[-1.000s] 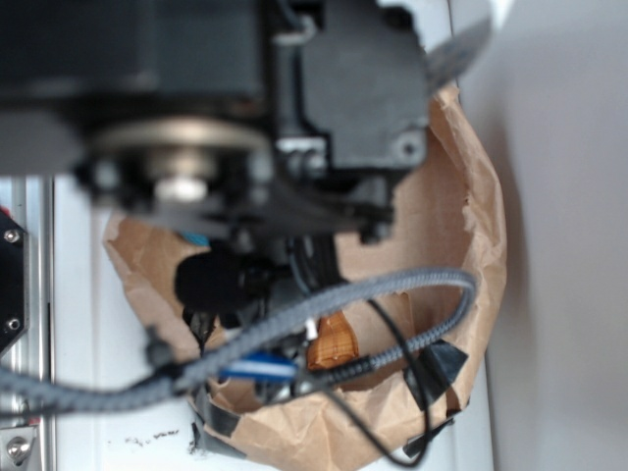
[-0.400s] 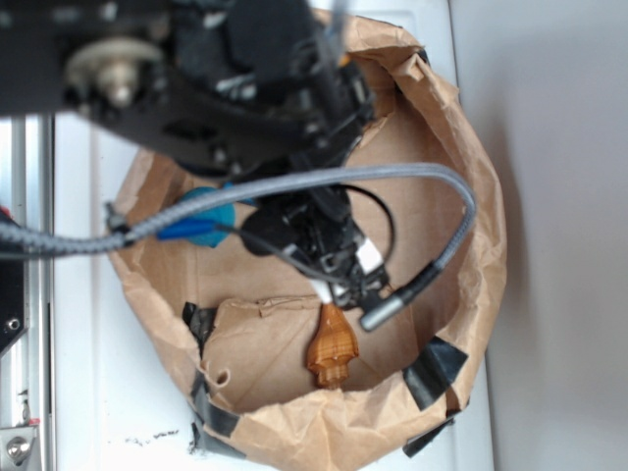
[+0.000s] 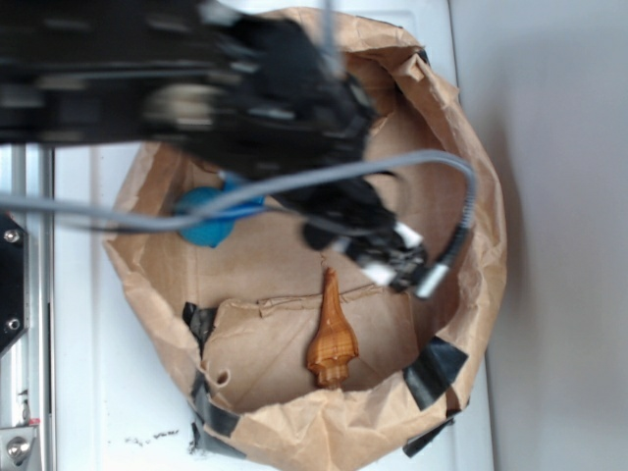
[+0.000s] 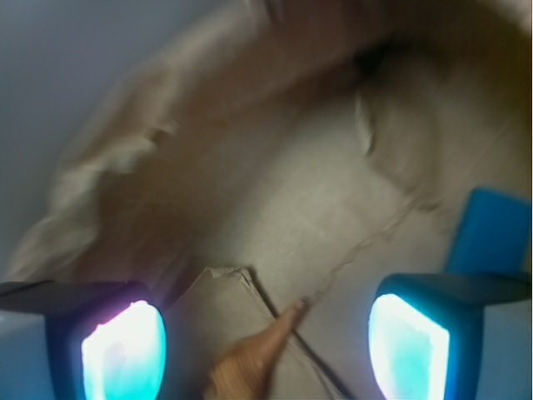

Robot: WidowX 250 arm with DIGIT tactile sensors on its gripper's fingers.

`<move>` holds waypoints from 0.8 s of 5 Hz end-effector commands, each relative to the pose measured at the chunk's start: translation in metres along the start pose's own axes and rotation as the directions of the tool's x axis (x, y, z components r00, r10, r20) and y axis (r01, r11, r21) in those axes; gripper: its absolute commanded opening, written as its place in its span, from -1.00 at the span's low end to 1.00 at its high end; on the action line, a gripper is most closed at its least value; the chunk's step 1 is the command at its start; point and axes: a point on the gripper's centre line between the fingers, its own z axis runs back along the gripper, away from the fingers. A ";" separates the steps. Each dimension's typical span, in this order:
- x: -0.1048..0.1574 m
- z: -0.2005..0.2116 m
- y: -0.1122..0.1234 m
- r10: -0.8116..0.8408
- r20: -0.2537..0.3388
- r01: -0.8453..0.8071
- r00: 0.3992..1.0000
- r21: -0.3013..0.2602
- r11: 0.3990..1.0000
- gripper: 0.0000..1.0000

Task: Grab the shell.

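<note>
I'm on the approach. My gripper hangs spread wide and empty. The glossy orange-brown spiral shell lies on the crumpled brown paper bag's floor, at six o'clock between the fingers. Next: descend, centre, close.

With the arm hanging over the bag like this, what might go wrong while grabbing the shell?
The glossy orange-brown spiral shell lies flat with a thin spire, so the open fingers might close on the tip and it could slip out. The grey cable might snag the crumpled brown paper bag's rim. The blur suggests fast motion, so aiming may be off.
</note>
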 end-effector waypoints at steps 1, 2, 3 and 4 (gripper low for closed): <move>-0.010 -0.049 -0.016 0.096 -0.067 -0.088 0.993 0.119 0.989 1.00; -0.010 -0.037 -0.016 0.168 -0.200 -0.149 0.965 0.110 0.983 1.00; -0.010 -0.037 -0.016 0.168 -0.200 -0.149 0.965 0.110 0.983 1.00; -0.010 -0.037 -0.016 0.168 -0.200 -0.149 0.965 0.110 0.983 1.00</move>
